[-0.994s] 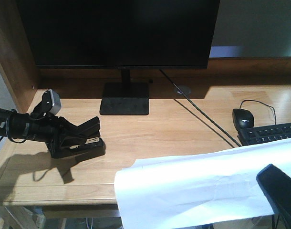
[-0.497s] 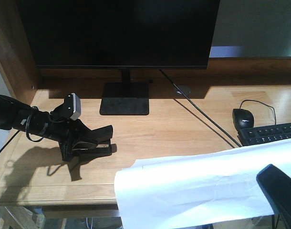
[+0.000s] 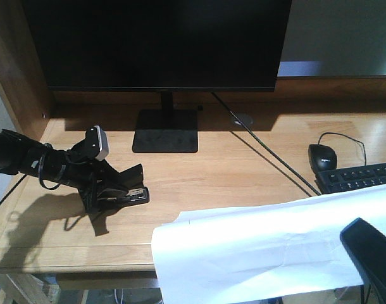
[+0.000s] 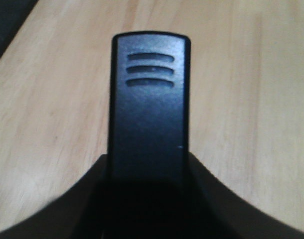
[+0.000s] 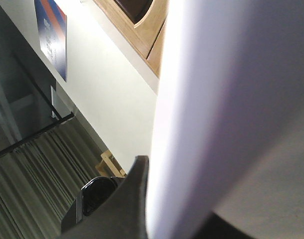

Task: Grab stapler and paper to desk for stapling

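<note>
The left arm [image 3: 28, 161] reaches in low from the left edge, nearly level with the counter [image 3: 243, 164], its wrist camera [image 3: 98, 142] tipped downward. The left jaws are closed on the stapler [image 3: 131, 195], which sits at or just above the wood, left of the monitor stand [image 3: 166, 131]; the left wrist view shows its ribbed black top [image 4: 148, 124] over bare planks. Behind stand the dark monitor [image 3: 158, 44] and a cable [image 3: 269, 158] running forward. To the right lie a mouse [image 3: 323, 156] and keyboard [image 3: 357, 177]. The paper [image 3: 262, 247] hangs over the counter's front edge, its far end above the keyboard, pinched by the right jaws, one dark finger [image 3: 370, 253] showing. The right wrist view catches a white wall [image 5: 112, 99] and poster [image 5: 52, 35]. Against half a second ago, the stapler and left arm sit in nearly the same place; the paper has not moved
</note>
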